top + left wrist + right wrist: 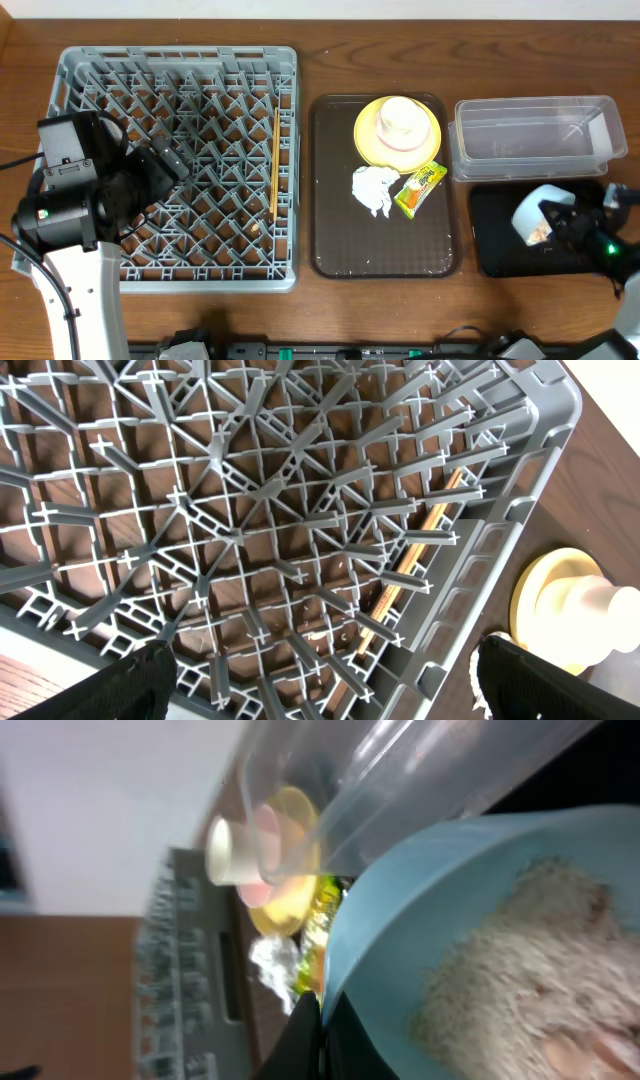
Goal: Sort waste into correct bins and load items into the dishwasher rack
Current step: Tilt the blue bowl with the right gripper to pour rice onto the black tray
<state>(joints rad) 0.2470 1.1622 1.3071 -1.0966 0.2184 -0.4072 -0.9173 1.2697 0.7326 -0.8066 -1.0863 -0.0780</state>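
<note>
The left gripper [160, 178] hangs over the left half of the rack [180, 52], jaws spread wide with nothing between them. The right gripper [560, 225], far right of the rack, is clamped on the rim of a blue bowl [530, 205].

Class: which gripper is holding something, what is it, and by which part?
The right gripper pinches the light blue bowl by its rim; the left gripper holds nothing.

Left arm [75, 205] over the grey rack [200, 52]: black rounded joint housings, white lower link, black cable, small green light.
</note>
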